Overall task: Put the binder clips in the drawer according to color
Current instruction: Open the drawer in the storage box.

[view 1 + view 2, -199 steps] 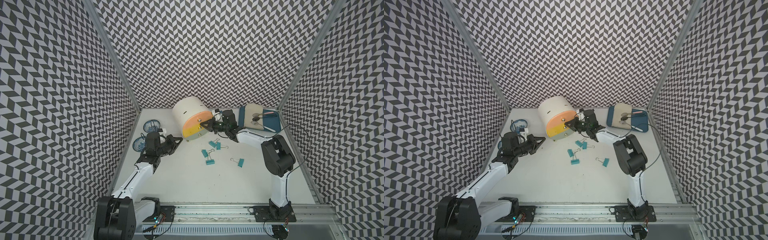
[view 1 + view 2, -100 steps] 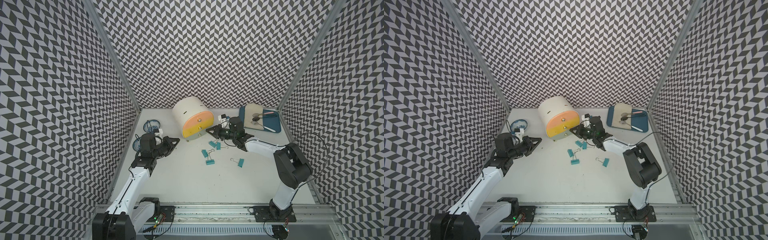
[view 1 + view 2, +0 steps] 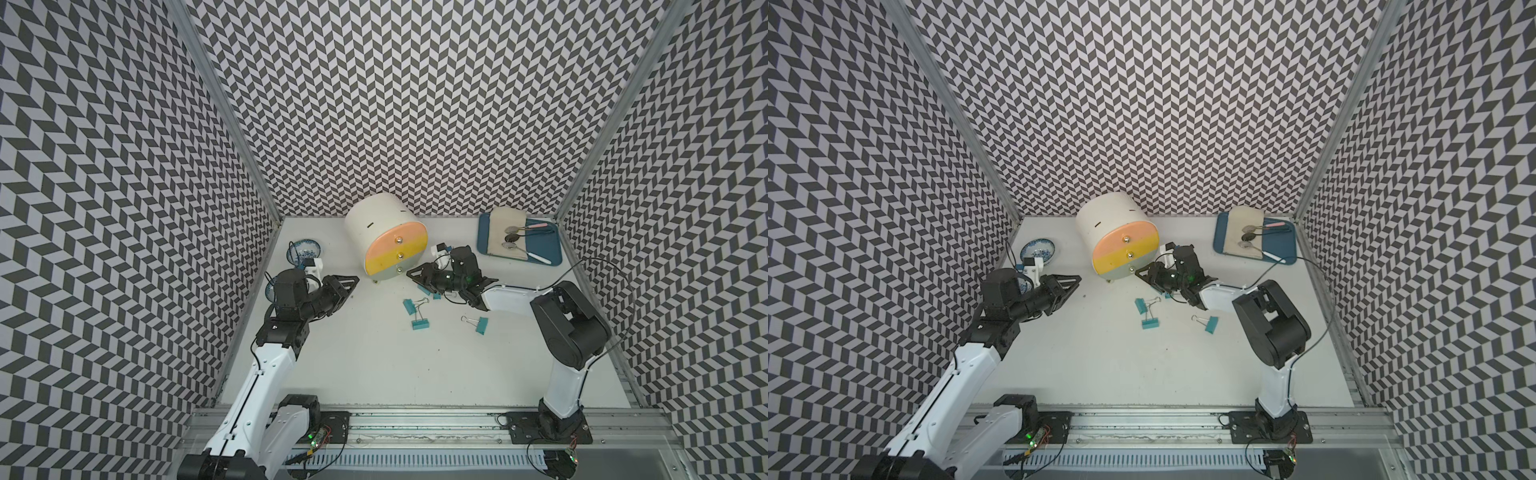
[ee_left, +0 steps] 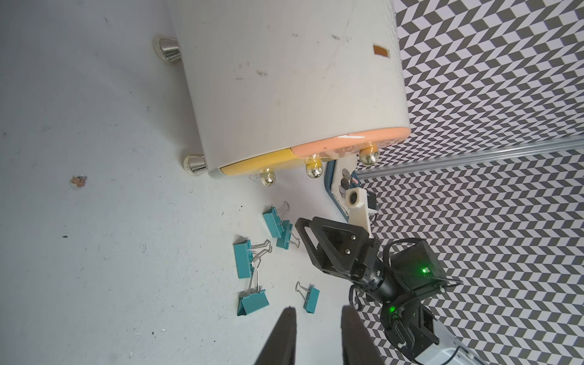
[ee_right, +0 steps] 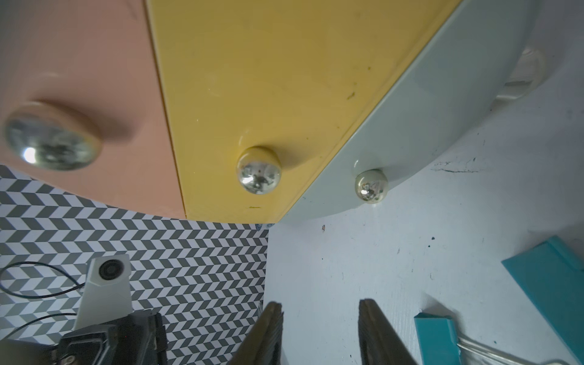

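Binder clips (image 3: 420,324) lie loose on the white table (image 3: 374,365). The left wrist view shows five of them, all teal with silver wire handles. They sit at about 5 o'clock from the drawer (image 3: 390,245), near its front but not touching it. Two lie close together toward the middle of the table, and a third (image 3: 481,325) lies alone at 3 o'clock from that pair. Two more are partly hidden under the right arm in a top view.

The drawer, a cream rounded cabinet, stands at 12 o'clock on the table, close to the back wall. Its three fronts, salmon pink on top, yellow in the middle and pale grey-green at the bottom, are all closed flush. Each front has a shiny round knob.

The right gripper (image 3: 415,277) hangs low at 4 o'clock from the drawer's front, just beside the grey-green bottom front, and points toward 9 o'clock. Its fingers stand apart, and the right wrist view (image 5: 319,308) shows only bare table in the gap.

The left gripper (image 3: 352,286) hovers at 8 o'clock from the drawer, clear of it, and points toward 3 o'clock. Its fingers are also parted and hold nothing (image 4: 317,313).

A blue tray (image 3: 546,243) with a cloth and spoons sits in the 2 o'clock corner. A blue-and-white bowl (image 3: 305,250) sits at 10 o'clock.
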{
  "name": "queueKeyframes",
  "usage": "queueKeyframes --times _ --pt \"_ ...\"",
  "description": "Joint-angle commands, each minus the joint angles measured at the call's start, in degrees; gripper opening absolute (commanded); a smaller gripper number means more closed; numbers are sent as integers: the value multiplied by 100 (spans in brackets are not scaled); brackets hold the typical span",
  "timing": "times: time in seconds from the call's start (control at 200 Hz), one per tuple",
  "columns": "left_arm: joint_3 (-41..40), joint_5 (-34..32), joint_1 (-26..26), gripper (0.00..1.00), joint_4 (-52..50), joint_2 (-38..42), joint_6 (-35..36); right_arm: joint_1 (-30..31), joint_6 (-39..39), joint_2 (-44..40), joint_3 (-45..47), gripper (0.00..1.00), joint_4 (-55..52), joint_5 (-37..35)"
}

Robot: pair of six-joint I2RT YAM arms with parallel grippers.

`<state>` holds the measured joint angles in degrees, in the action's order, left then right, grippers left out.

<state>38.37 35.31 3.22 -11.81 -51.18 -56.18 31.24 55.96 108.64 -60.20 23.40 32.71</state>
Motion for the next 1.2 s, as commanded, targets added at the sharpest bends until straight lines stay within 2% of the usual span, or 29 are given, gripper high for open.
queueKeyframes --times 0.0,0.175,0.466,1.197 --pt "66 -25 -41 29 -272 147 107 55 35 253 -217 46 532 -72" --pt "119 -18 -75 29 -516 222 184 66 133 606 -427 51 753 -97" --pt "281 11 -138 29 -900 205 406 66 344 1054 -579 53 1242 -155" --pt "621 55 -226 29 -1496 66 845 66 930 1580 -501 46 2384 -406"
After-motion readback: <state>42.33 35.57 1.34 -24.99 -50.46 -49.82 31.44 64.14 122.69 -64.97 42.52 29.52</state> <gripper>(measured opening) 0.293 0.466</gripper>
